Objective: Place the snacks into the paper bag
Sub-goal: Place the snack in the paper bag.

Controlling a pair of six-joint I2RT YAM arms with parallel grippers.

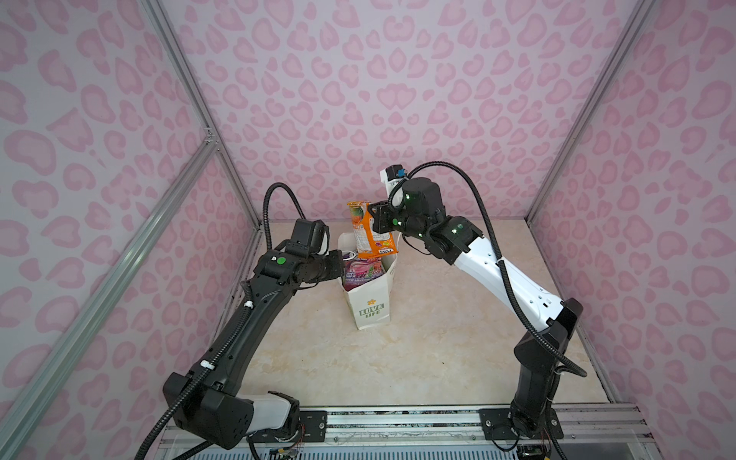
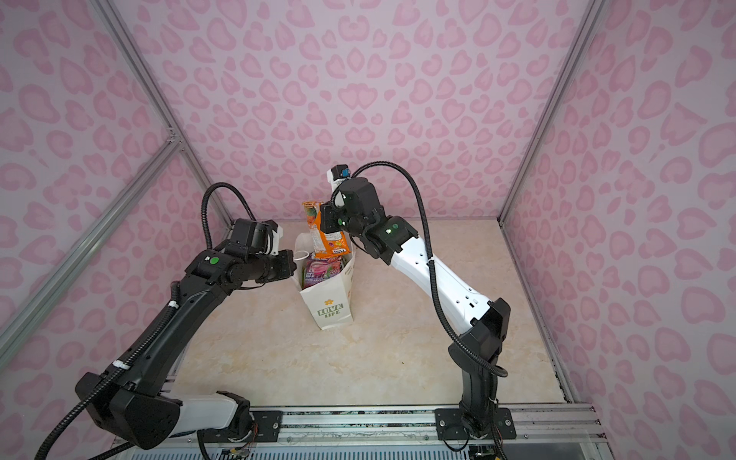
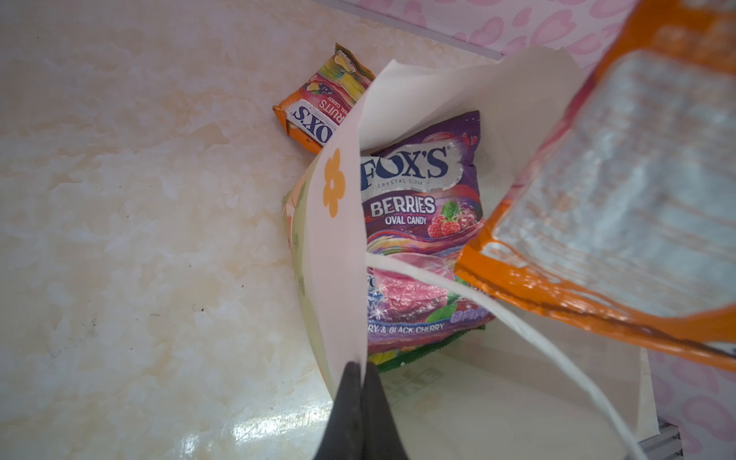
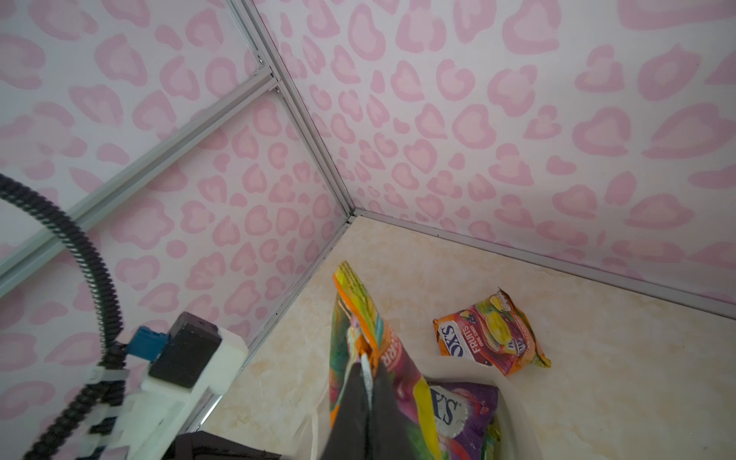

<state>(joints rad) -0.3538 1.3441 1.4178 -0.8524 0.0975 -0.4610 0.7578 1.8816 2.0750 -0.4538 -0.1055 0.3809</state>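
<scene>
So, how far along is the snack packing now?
Done: a glossy purple berries packet lies inside the cream-white paper bag. In hand: the right gripper holds an orange packet at the opening, while the left gripper pinches the bag's rim. Left: one orange-red fruits packet on the table.

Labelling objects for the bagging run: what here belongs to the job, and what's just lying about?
Job:
bag, rim pinched by left hand
orange packet in right hand, over the bag
purple packet inside
Fruits packet loose on the table

Just there:
pink walls
base rail
</scene>
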